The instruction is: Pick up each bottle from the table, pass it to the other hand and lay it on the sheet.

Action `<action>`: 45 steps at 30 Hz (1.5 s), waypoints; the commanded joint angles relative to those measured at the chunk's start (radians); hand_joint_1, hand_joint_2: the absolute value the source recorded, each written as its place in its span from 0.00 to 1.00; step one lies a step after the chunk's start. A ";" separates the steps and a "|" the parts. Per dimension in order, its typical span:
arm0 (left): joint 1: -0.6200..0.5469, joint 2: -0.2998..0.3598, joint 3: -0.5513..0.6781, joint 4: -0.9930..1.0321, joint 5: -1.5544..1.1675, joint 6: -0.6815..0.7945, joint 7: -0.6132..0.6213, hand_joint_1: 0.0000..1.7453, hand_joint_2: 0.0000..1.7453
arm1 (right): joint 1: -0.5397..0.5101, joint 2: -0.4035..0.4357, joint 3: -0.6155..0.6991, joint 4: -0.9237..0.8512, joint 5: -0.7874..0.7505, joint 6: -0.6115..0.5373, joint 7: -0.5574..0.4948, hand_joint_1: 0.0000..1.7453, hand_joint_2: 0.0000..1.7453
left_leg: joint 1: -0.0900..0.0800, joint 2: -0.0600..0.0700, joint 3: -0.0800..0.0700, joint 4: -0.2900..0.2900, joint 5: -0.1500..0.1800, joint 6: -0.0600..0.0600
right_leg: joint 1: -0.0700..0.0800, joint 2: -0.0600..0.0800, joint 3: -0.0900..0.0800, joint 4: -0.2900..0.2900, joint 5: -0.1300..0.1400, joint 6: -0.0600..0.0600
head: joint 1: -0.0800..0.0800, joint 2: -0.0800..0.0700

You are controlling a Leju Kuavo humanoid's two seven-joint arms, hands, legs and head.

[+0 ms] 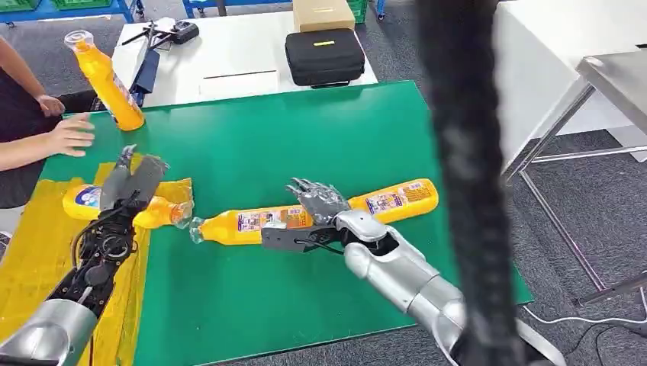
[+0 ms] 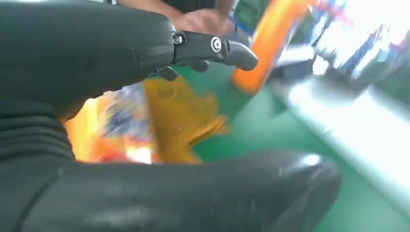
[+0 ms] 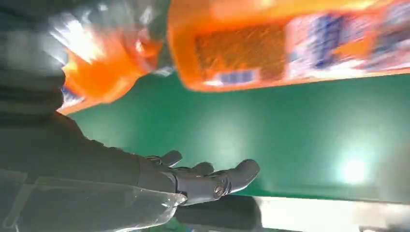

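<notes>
- Standing over a green table (image 1: 305, 137), yellow sheet (image 1: 30, 252) at its left; white table (image 1: 229, 53) with black case (image 1: 324, 56) lying beyond.
- My left hand (image 1: 130, 183) is hovering spread above the sheet's bottle (image 1: 88, 200).
- My right hand (image 1: 320, 202) is moving fingers-apart, holding nothing, over two bottles (image 1: 252, 223) on the green.
- A person's hand (image 1: 70, 133) is lying beside an upright bottle (image 1: 107, 80).

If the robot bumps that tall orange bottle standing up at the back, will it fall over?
Probably. The upright bottle is tall and narrow, so a bump would likely tip it. Its rounded body might then roll on the smooth green table. It looks like plastic, so probably unbreakable.
</notes>
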 commanded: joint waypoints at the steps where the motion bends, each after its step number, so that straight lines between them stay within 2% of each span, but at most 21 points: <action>1: 0.124 -0.051 0.141 -0.394 0.329 0.089 -0.144 0.00 0.00 | -0.126 0.005 0.043 0.220 0.020 0.010 -0.021 0.00 1.00 | 0.001 0.001 0.000 0.001 -0.002 -0.002 | 0.001 -0.001 0.000 0.001 -0.001 0.000 | 0.000 0.000; 3: 0.178 -0.045 0.119 -0.537 0.415 0.121 -0.143 0.00 0.00 | -0.144 0.011 0.053 0.260 0.017 -0.007 -0.044 0.00 1.00 | 0.002 0.002 -0.001 0.003 -0.003 -0.003 | 0.001 -0.001 0.000 0.001 -0.002 0.000 | 0.000 0.000; 8: 0.264 -0.044 0.079 -0.724 0.516 0.151 -0.178 0.00 0.00 | -0.142 0.024 0.053 0.281 0.004 -0.008 -0.060 0.00 1.00 | 0.001 0.003 -0.003 0.002 -0.003 -0.003 | 0.001 0.001 -0.003 0.001 -0.002 0.000 | -0.001 0.000; 16: 0.273 -0.030 0.033 -0.756 0.519 0.170 -0.195 0.00 0.00 | -0.113 0.041 0.023 0.222 -0.052 0.008 -0.072 0.00 1.00 | 0.001 0.002 -0.003 0.002 -0.002 -0.003 | 0.001 0.000 -0.003 0.001 -0.002 0.000 | 0.000 0.000; 20: 0.281 -0.028 0.026 -0.749 0.527 0.170 -0.182 0.00 0.00 | -0.050 0.032 -0.034 0.099 -0.138 0.026 -0.085 0.00 1.00 | 0.002 0.000 -0.002 0.002 -0.003 -0.005 | 0.002 -0.003 -0.001 0.001 -0.003 0.000 | 0.000 0.000; 21: 0.290 -0.025 0.029 -0.753 0.524 0.174 -0.178 0.00 0.00 | -0.031 0.032 -0.051 0.059 -0.159 0.016 -0.085 0.00 1.00 | 0.001 0.000 -0.005 0.000 -0.001 -0.002 | 0.000 -0.001 -0.004 -0.001 -0.001 0.000 | 0.000 0.000; 25: 0.339 -0.012 0.045 -0.786 0.523 0.179 -0.173 0.00 0.00 | 0.068 0.010 -0.102 -0.154 -0.216 -0.096 -0.107 0.00 1.00 | 0.001 0.001 -0.004 0.000 -0.001 -0.002 | 0.000 0.000 -0.005 -0.001 -0.001 0.000 | 0.000 0.000; 29: 0.332 -0.015 0.037 -0.772 0.523 0.178 -0.172 0.00 0.00 | 0.091 0.001 -0.090 -0.210 -0.230 -0.078 -0.097 0.00 1.00 | 0.001 0.000 -0.005 0.000 -0.001 -0.002 | 0.001 -0.002 -0.005 0.000 -0.002 0.000 | 0.000 0.000; 33: 0.304 -0.020 0.010 -0.750 0.528 0.170 -0.173 0.00 0.00 | 0.056 0.014 -0.029 -0.138 -0.218 0.011 -0.046 0.00 1.00 | 0.001 -0.001 -0.005 0.001 -0.002 -0.003 | 0.001 -0.002 -0.004 0.000 -0.002 0.000 | 0.000 0.000; 39: 0.301 -0.019 0.003 -0.753 0.531 0.169 -0.172 0.00 0.00 | 0.041 0.025 -0.011 -0.086 -0.210 0.026 -0.036 0.00 1.00 | 0.002 0.000 -0.005 0.001 -0.002 -0.003 | 0.002 -0.002 -0.004 0.000 -0.002 0.000 | 0.000 0.000; 45: 0.303 -0.023 -0.019 -0.771 0.556 0.165 -0.174 0.00 0.00 | -0.010 0.075 0.054 0.139 -0.175 0.072 -0.011 0.00 1.00 | 0.002 0.001 -0.003 0.000 -0.002 -0.003 | 0.001 -0.001 -0.003 0.000 -0.002 0.000 | 0.000 0.000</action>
